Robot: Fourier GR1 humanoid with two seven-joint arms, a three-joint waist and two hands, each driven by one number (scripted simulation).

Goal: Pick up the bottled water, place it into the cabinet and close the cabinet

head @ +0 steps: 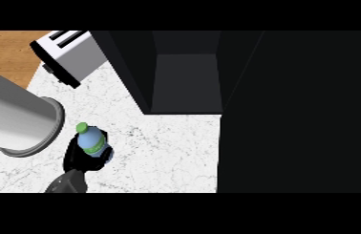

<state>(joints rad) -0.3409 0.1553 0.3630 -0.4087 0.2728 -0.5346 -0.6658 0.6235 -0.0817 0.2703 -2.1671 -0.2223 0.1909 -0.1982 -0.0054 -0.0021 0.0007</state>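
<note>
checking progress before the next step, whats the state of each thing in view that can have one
bottled water: upright, green cap on, held over the counter, not yet in the cabinet
left hand: curled round the bottled water
cabinet: open, inside looks bare
cabinet door: swung open, dark panel at the view's right
toaster: standing at the back left, slots look bare
grey pot: on the counter at left, inside not visible
right hand: not in view
</note>
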